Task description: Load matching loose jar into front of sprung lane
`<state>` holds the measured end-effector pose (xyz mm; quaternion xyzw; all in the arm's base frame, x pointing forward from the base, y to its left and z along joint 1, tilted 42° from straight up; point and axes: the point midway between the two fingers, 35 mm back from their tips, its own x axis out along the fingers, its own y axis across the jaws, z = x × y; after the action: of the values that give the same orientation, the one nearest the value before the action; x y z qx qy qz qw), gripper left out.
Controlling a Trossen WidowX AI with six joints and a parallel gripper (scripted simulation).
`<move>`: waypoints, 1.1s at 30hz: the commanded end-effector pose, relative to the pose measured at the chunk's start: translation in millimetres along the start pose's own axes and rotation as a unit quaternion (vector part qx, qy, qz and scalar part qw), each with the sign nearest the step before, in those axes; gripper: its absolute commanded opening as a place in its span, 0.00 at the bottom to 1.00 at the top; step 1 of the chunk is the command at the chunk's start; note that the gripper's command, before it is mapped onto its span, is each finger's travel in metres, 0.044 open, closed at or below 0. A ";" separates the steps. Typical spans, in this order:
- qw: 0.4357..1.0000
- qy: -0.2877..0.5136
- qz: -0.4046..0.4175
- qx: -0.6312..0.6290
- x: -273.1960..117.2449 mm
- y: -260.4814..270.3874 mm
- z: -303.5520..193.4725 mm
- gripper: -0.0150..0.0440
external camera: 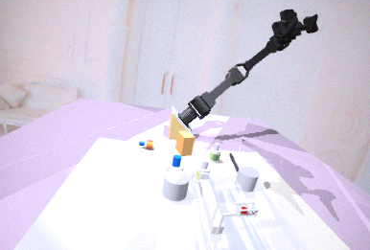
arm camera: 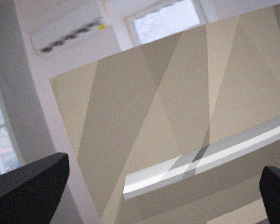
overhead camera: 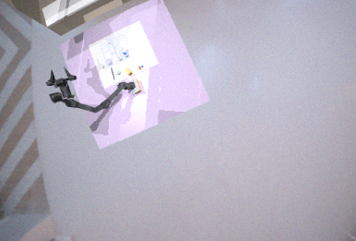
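Exterior view, clock from the green-labelled jar (overhead camera: 118, 72) (external camera: 215, 155): it's upright on the table (overhead camera: 148, 56) (external camera: 110, 183), outside the clear lanes. Likely the loose one; can't confirm label match. Pale-capped jar (external camera: 203, 170) at 7, by the lane mouths. Blue-capped jar (external camera: 176, 162) at 9, orange block (overhead camera: 129, 71) (external camera: 185, 143) at 10, black bar (external camera: 234, 162) at 4. Hand (overhead camera: 60, 71) (external camera: 301, 19) (arm camera: 165, 171) well off at 1, raised, fingers spread, nothing gripped.
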<state>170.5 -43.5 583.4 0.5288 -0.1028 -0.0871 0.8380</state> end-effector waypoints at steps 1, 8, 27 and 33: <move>1.000 0.001 -0.001 -0.002 0.9 -0.8 -0.7 0.98; 0.986 0.098 -0.077 -0.111 46.6 -54.1 -42.1 1.00; 0.729 0.596 -0.175 -0.288 52.1 -299.6 -214.6 1.00; 0.620 0.740 -0.115 -0.234 -4.0 -355.7 -259.0 1.00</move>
<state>253.3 11.9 196.1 0.2046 0.5842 0.1234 0.7756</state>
